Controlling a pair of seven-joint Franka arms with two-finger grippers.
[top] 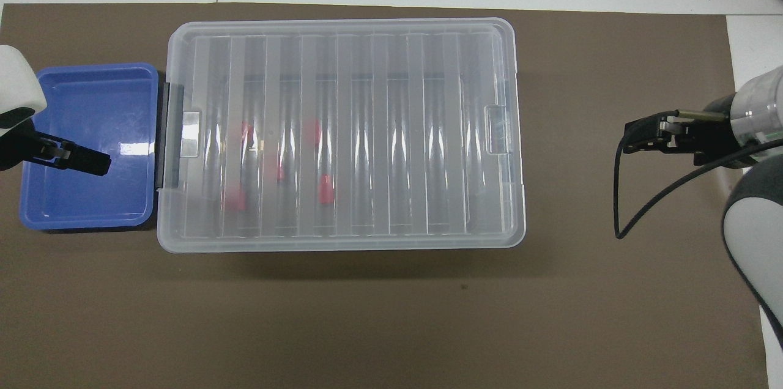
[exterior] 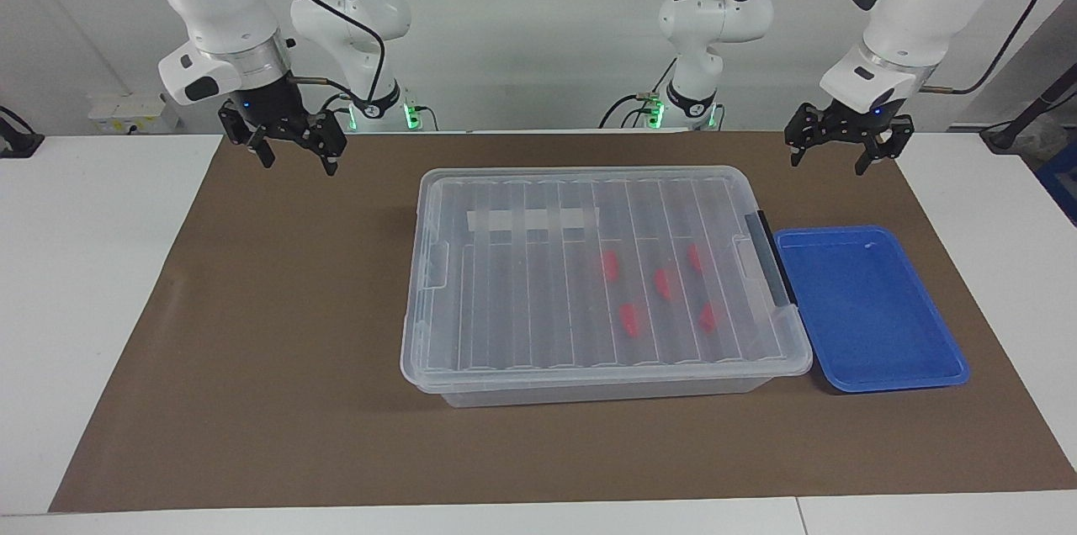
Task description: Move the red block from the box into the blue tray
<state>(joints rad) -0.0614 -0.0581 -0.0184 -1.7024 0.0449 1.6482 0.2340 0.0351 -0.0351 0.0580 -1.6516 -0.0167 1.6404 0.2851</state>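
1. Five red blocks lay inside the box, its lid on.
2. The blue tray sat touching the box's handle end.
3. Both the left gripper and the right gripper hung spread wide, holding nothing, over the brown mat.

five red blocks, one lidded box, one blue tray, two hands

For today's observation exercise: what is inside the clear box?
Through the closed ribbed lid of the box, five red blocks show near the blue tray's end. The ribs blur them, so their exact shapes stay hidden.
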